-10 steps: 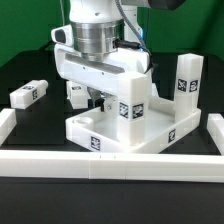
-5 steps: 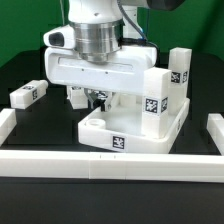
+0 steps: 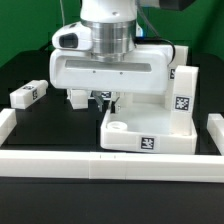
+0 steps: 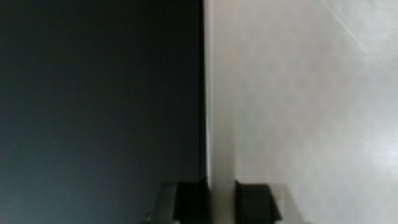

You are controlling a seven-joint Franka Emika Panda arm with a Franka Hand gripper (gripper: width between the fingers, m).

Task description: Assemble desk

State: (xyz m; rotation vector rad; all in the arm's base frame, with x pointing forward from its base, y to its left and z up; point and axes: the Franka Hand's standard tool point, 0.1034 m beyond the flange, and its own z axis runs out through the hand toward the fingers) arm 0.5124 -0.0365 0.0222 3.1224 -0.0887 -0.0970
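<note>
White border rail (image 3: pixel 110 160) (plain), black table (image 3: pixel 35 70)

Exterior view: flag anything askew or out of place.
The desk top looks turned slightly off square to the front border rail, two legs upright at its corners. Two loose legs lie on their sides at the exterior view's left. Nothing looks damaged.
</note>
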